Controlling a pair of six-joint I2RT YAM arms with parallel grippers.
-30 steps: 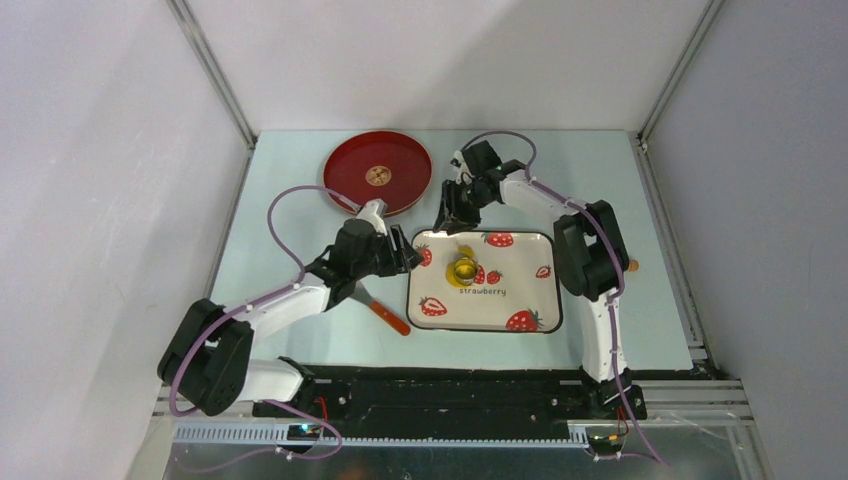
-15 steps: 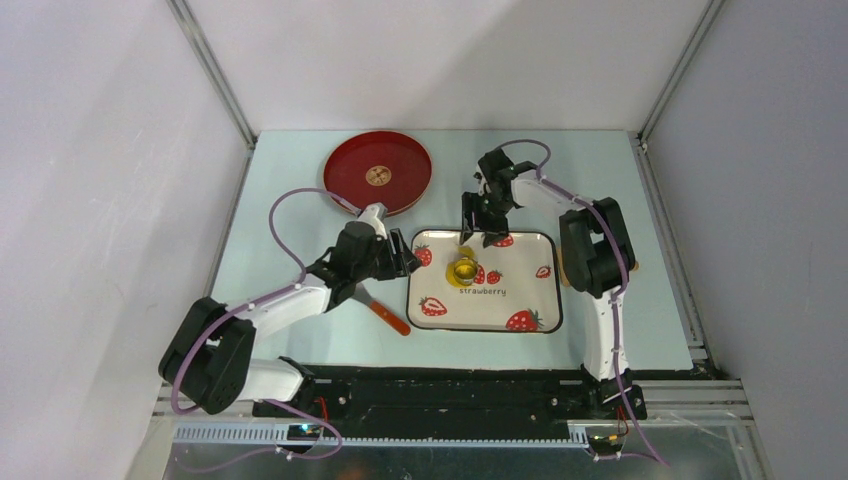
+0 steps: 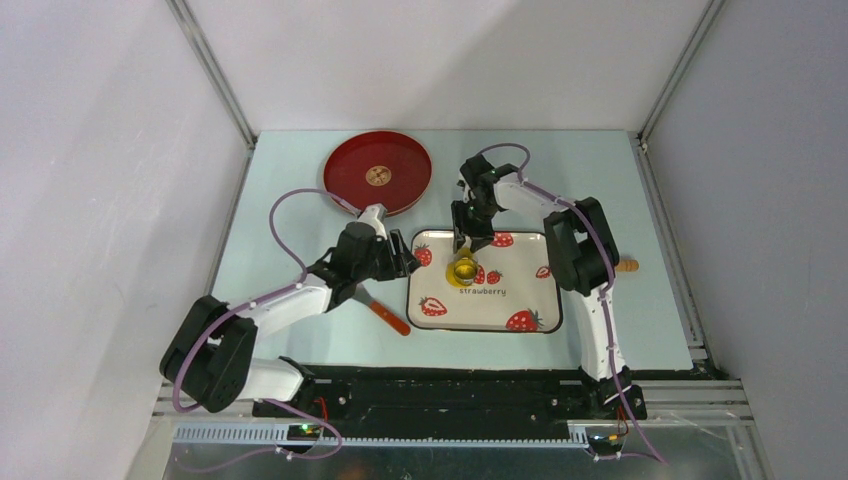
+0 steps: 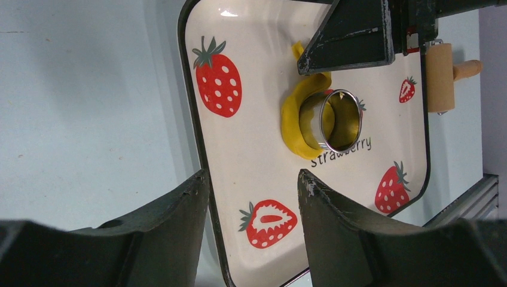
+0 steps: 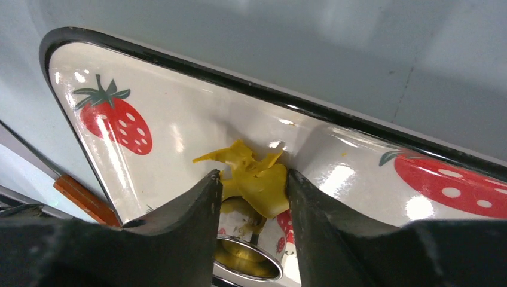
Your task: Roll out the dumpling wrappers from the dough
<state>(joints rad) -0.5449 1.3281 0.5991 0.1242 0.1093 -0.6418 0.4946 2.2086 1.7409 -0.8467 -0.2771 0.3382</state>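
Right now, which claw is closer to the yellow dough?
Right. The right gripper straddles a raised flap of the dough; the left gripper hangs open at the left rim of the tray.

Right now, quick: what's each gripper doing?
Left gripper: open, holding nothing.
Right gripper: jaws on either side of a raised flap of the dough; whether they grip it cannot be told.
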